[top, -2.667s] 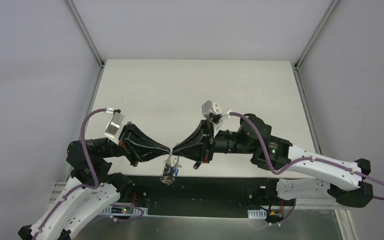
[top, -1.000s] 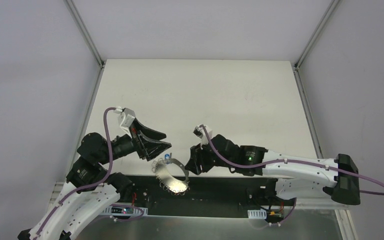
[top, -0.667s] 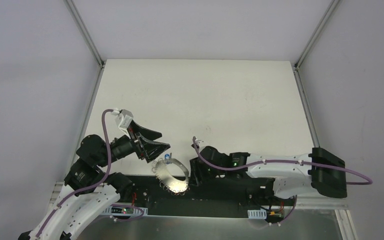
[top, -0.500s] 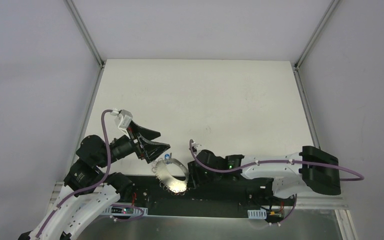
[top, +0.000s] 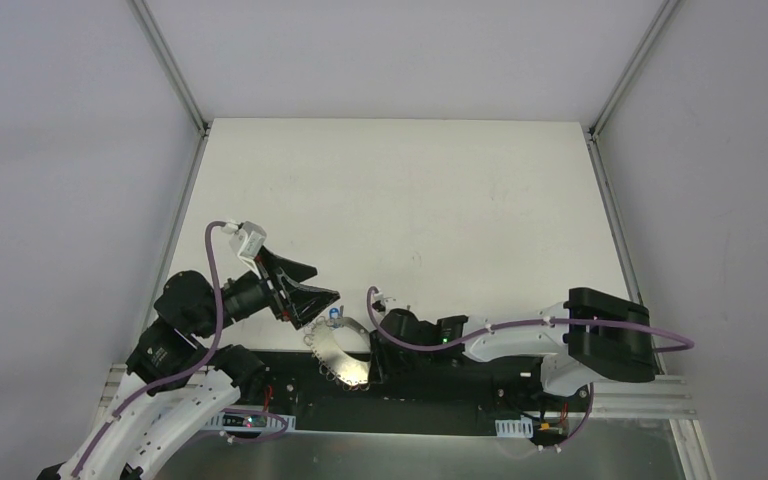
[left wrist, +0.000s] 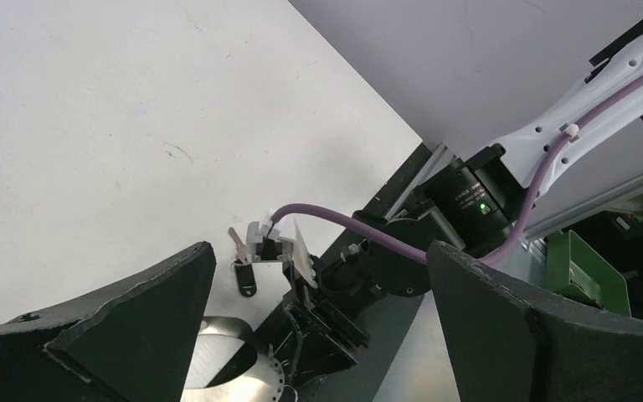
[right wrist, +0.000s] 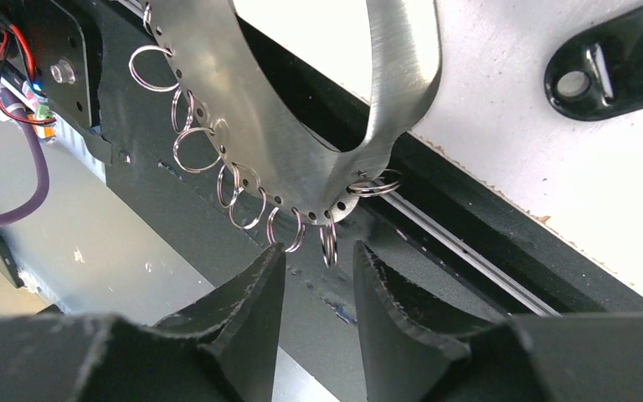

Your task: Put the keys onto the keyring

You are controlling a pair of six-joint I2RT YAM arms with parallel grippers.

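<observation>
The keyring (top: 338, 352) is a flat silver metal loop fringed with small wire rings, lying half over the table's near edge. In the right wrist view the keyring (right wrist: 251, 117) fills the upper left. My right gripper (right wrist: 318, 260) sits just below its rim, open by a narrow gap, and one small ring (right wrist: 328, 243) hangs at the gap's mouth, not clamped. A black-headed key (right wrist: 611, 67) lies on the table beside the loop; the left wrist view also shows this black-headed key (left wrist: 245, 275). A blue-headed key (top: 333, 314) rests at the loop's far side. My left gripper (top: 312, 297) hovers there, wide open and holding nothing.
A black rail (top: 460, 385) runs along the near table edge under the keyring. The white table (top: 410, 200) stretches away behind both arms. In the left wrist view the right arm's wrist (left wrist: 385, 268) is straight ahead between my fingers (left wrist: 100, 335).
The left gripper has opened wide and pulled back slightly. The right arm has slid left and down to the keyring's near rim, its jaws narrowing.
</observation>
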